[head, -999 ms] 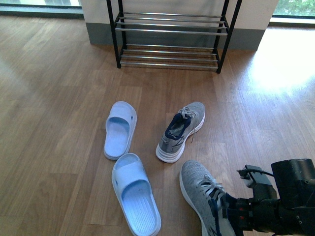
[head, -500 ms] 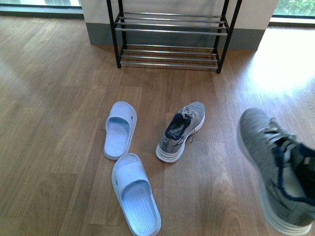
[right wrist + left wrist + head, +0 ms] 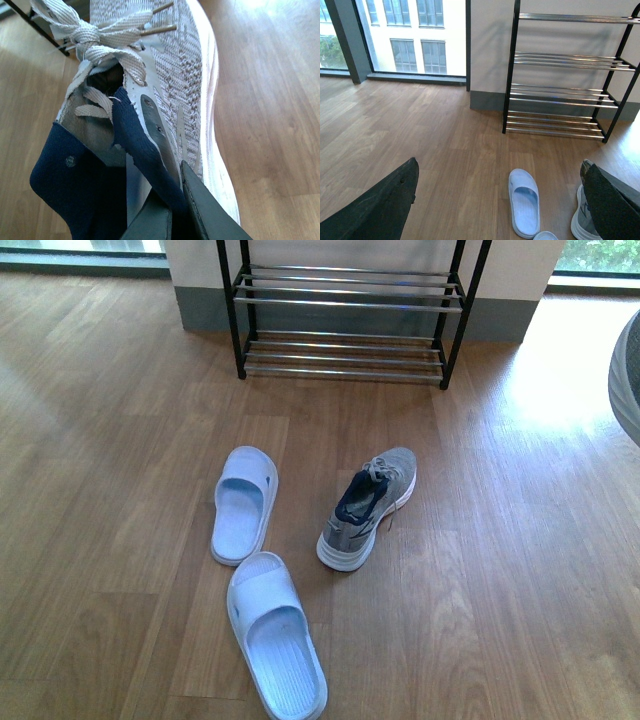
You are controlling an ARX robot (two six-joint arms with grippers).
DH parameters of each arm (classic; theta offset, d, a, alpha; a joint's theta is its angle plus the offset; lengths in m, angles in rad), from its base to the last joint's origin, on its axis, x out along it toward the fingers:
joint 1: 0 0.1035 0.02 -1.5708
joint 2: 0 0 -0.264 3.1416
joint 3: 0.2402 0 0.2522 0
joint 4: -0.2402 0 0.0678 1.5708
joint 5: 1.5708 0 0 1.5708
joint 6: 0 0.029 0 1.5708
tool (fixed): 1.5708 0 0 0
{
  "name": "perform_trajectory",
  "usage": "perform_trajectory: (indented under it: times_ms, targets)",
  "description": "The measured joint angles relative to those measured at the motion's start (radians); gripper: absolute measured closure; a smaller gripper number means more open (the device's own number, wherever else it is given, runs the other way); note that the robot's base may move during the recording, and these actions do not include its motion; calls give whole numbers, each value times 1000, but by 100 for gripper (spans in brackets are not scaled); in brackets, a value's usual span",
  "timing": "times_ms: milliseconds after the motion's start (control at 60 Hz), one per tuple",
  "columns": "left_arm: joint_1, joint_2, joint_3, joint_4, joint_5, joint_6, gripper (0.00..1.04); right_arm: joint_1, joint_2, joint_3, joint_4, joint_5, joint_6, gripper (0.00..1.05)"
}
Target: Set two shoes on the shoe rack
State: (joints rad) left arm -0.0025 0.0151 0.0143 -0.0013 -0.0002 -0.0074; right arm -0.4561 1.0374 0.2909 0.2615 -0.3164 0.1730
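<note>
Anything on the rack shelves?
Nothing: all four tiers of the rack show bare rods. One sneaker is on the floor, the other sneaker in the right gripper. The rack's upper right corner is out of frame.

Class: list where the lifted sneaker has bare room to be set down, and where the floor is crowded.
Every visible tier of the shoe rack is bare for the held sneaker. The floor strip between rack and slippers is free. Crowded: mid-floor, where two slippers and the other sneaker cluster.
</note>
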Motion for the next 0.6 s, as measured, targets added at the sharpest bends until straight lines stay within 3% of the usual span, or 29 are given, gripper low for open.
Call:
perform_trajectory:
  times_ms: [600]
  targets:
    - [0, 0, 0, 0, -2, 0, 9, -5, -45, -9, 0, -5, 11, 103]
